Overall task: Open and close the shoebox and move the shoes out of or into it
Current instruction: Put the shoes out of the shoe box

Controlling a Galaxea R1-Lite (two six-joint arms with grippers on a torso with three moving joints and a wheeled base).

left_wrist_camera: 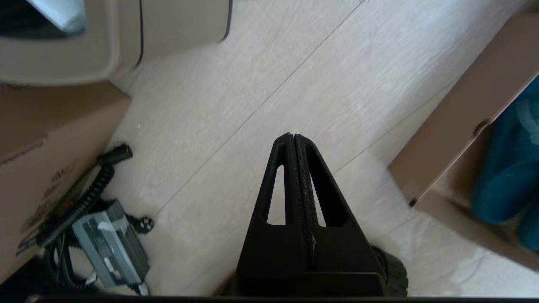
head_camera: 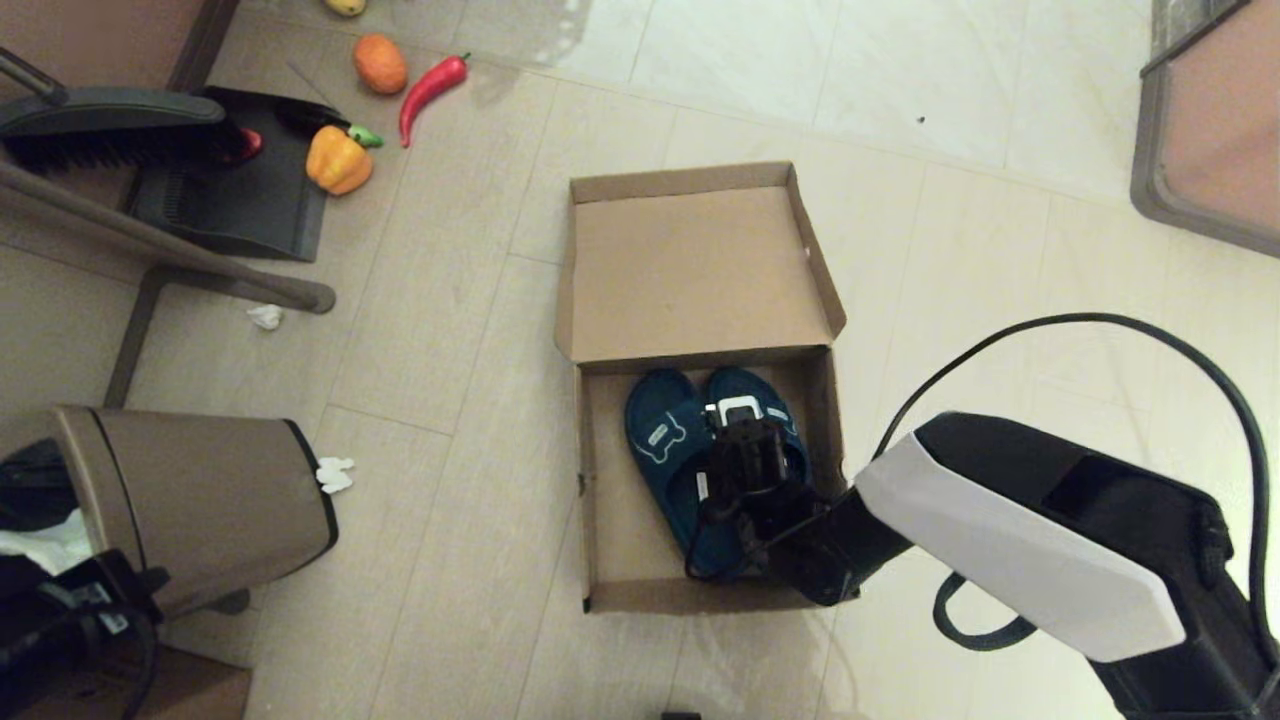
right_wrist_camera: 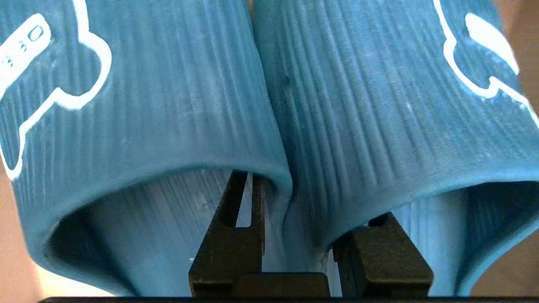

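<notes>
Inside the open shoebox [head_camera: 600, 480], the right gripper [right_wrist_camera: 294, 235] apparently pinches both shoes' [head_camera: 690, 470] inner strap walls together, lifting them as a pair.

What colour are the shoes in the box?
Dark teal-blue shoes with white bear outlines; right wrist view shows it best.

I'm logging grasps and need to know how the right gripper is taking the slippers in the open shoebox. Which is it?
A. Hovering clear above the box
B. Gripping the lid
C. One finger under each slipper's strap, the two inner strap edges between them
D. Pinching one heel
C: in the right wrist view the right gripper has a finger inside each of the shoes, their adjoining strap edges pinched between, in the shoebox.
</notes>
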